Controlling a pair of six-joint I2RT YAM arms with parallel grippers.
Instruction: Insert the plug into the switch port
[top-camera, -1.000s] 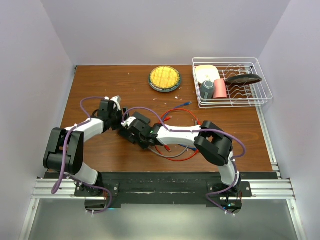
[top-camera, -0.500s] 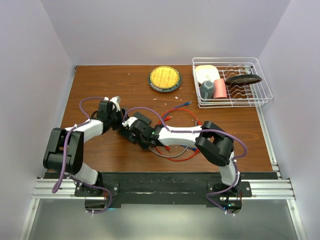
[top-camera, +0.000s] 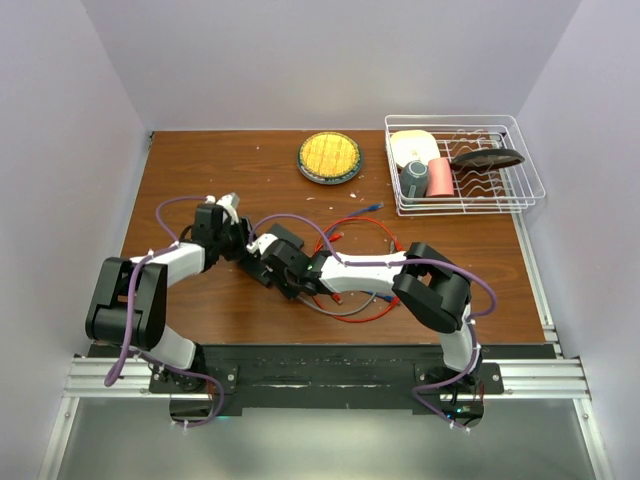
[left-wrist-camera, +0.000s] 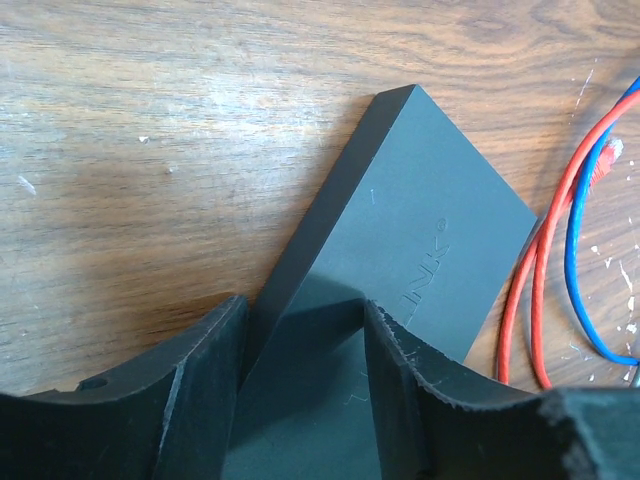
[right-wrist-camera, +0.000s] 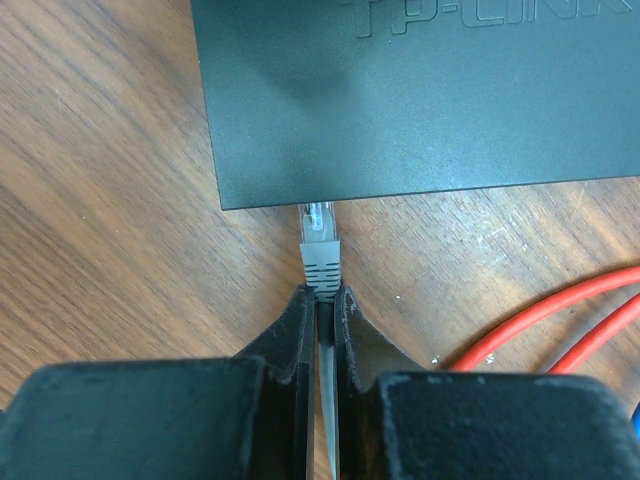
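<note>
On a scuffed, wood-grain brown table (top-camera: 200, 170) boxed in by pale lavender walls (top-camera: 330, 60), two white-and-black arms meet a little toward 9 o'clock from the tabletop's centre, where the switch (left-wrist-camera: 400, 230) lies flat. White flecks and fine scratches mark the varnish around it. At 12 o'clock on the table sits a round yellow dish (top-camera: 329, 156); a white wire rack (top-camera: 527, 170) at 1 o'clock holds a cream plate (top-camera: 410, 145), a pink cup (top-camera: 440, 177), a grey-green cup (top-camera: 415, 176) and a dark plate (top-camera: 487, 158). Silver rails (top-camera: 100, 378) run along the near edge at 6 o'clock. Raised lettering on the switch's matte lid reads "LINK" in the left wrist view; the right wrist view shows the lower part of letters ending in "-LINK", cropped by the frame. The left gripper (left-wrist-camera: 305, 325) straddles one end of the switch, fingers parted to either side; whether they press on the casing cannot be told. The right gripper (right-wrist-camera: 322, 300) is pinched tight on the grey plug (right-wrist-camera: 319, 245) at its ribbed boot, at 6 o'clock from the switch's socket edge, the clear tip meeting that edge; how deep it sits cannot be told. A red cable (left-wrist-camera: 513, 300) and a blue cable (left-wrist-camera: 571, 260) loop at 3 o'clock of the switch in the left wrist view.
</note>
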